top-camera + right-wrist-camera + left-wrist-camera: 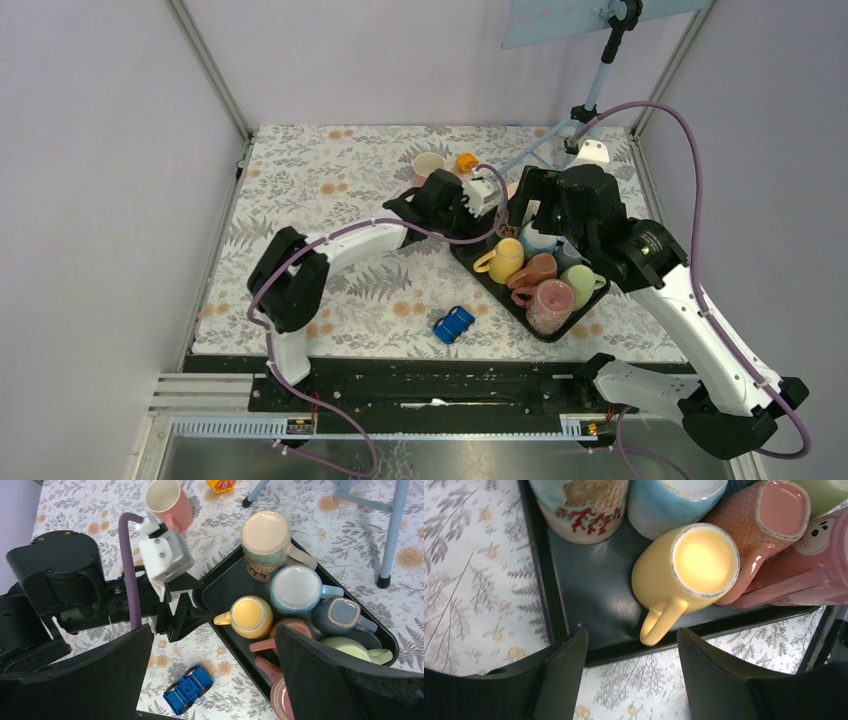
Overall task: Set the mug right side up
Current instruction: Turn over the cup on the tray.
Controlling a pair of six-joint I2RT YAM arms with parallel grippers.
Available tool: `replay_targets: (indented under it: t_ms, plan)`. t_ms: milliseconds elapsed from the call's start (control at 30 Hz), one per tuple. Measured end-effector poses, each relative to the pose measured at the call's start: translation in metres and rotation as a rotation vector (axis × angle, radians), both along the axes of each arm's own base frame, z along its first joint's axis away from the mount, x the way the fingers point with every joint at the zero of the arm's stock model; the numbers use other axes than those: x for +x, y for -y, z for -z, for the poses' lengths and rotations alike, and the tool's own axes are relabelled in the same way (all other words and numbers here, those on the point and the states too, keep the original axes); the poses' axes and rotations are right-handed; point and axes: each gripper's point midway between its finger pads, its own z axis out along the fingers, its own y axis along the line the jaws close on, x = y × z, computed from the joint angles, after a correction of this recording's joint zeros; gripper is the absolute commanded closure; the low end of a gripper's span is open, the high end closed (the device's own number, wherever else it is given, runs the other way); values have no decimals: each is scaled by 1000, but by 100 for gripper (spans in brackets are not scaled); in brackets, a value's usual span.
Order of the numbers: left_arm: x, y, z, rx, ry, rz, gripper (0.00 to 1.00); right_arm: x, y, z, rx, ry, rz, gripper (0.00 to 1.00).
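This is a robotics lab test cell, not a home: plain lilac wall panels (100, 200) set in bare aluminium posts (212, 72) box in a table. A floral cloth (300, 200) covers its surface, and along the near edge runs a black mounting rail (430, 385) with the left arm (350, 243) and right arm (700, 310) bolted to it. Purple cables (692, 190) loop loose from the arms, a pale blue stand (598, 80) rises at the far right corner, and household props sit on the cloth: a black tray (478, 274) crowded with mugs (540, 272) and a blue toy car (453, 324).
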Motion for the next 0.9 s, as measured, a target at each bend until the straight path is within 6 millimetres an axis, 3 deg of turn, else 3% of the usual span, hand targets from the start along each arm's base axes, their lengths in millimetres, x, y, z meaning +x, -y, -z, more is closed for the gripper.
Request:
replay_targets:
  t_ms: [333,900]
  plan:
    - [-2,31,19,82,-15,133,41,-2,16,3,-39,6,55,0]
    - [-7,35,21,127,-29,192,44,-5,23,6,-56,9,75,0]
